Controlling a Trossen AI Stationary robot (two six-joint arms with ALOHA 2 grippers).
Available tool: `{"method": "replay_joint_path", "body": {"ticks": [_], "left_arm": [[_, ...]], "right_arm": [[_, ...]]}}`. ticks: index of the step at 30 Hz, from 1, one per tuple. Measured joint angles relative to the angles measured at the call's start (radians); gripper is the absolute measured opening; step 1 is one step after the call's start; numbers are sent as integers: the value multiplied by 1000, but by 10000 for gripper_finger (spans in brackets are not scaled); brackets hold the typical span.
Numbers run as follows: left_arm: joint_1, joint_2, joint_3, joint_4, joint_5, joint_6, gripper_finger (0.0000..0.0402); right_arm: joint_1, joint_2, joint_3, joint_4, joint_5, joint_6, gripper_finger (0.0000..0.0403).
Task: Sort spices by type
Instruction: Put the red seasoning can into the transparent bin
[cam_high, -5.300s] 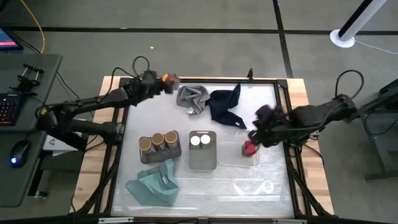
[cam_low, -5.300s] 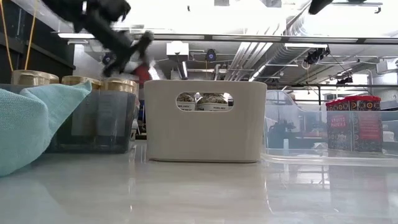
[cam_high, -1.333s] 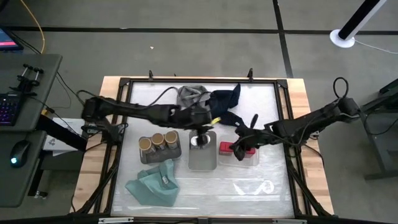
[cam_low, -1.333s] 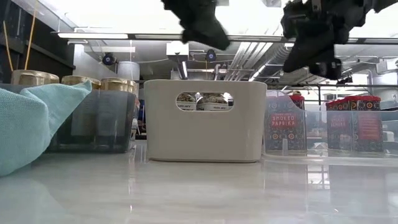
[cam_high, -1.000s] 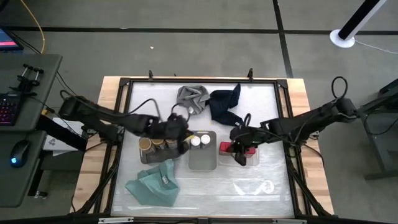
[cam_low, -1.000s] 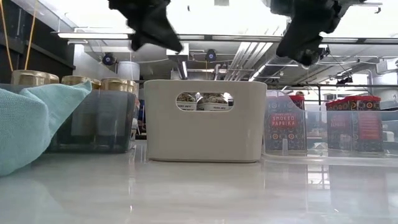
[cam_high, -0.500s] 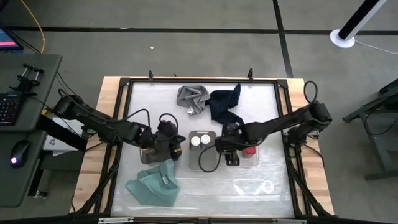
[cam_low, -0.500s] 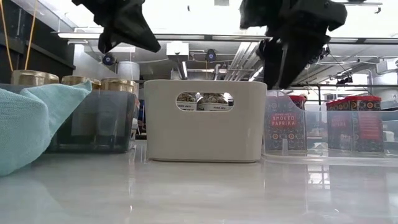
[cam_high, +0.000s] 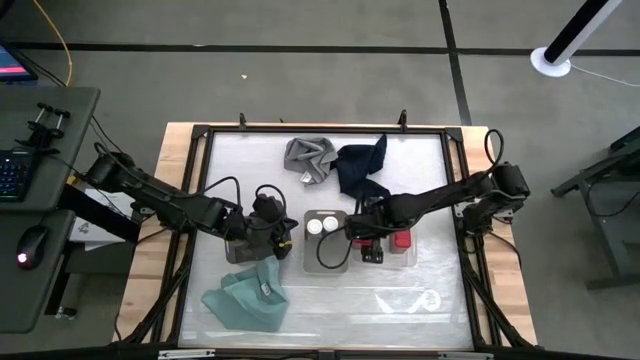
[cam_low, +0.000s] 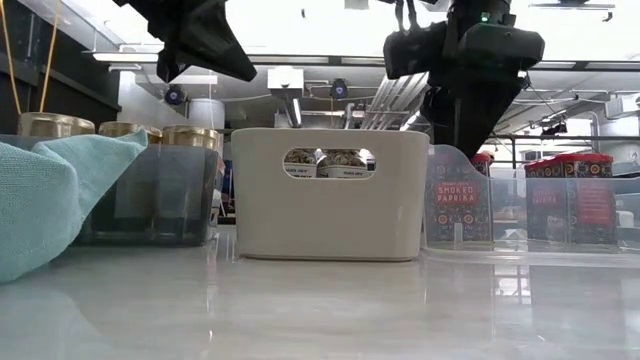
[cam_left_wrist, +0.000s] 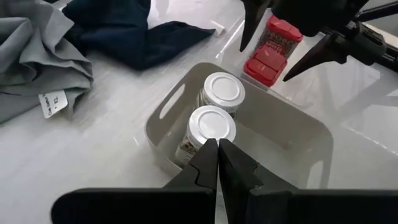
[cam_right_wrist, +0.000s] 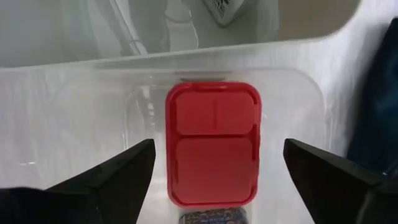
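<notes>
My right gripper (cam_right_wrist: 214, 171) hangs open, pointing down into the clear tray (cam_high: 392, 263). Its fingers stand on either side of a red squarish jar (cam_right_wrist: 213, 143) without touching it. A second red jar (cam_high: 401, 239) stands beside it in that tray. Two white-topped jars (cam_left_wrist: 212, 124) stand in the cream tray (cam_high: 326, 262). My left gripper (cam_left_wrist: 217, 155) is shut with nothing in it, hovering over the grey tray (cam_low: 150, 205), where the tan-topped jars (cam_low: 128, 129) stand.
A grey cloth (cam_high: 309, 156) and a navy cloth (cam_high: 360, 166) lie at the table's far side, and a teal cloth (cam_high: 245, 296) lies near the front left. The three trays stand in a row across the middle. Bare tabletop shows at the front right.
My right gripper has gone toward the table's left along the clear tray, tipped from slanting to pointing down, sunk a good way and opened over the left red jar. My left gripper, shut, has come from near the grey cloth toward the table's front, over the grey tray.
</notes>
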Motion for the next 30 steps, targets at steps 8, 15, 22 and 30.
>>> {"method": "replay_joint_path", "body": {"ticks": [8, 15, 22, 30], "left_arm": [[2, 0, 0, -12, 0, 26, 0], [3, 0, 0, -18, -6, 62, 0], [32, 0, 0, -21, -6, 71, 0], [98, 0, 0, -21, 33, 140, 0]], "right_arm": [[8, 40, 0, 4, -3, 50, 299], [10, 58, -1, -10, -14, 114, 246], [26, 5, -1, -95, -30, 412, 210], [75, -46, 0, -213, -31, 927, 210]]}}
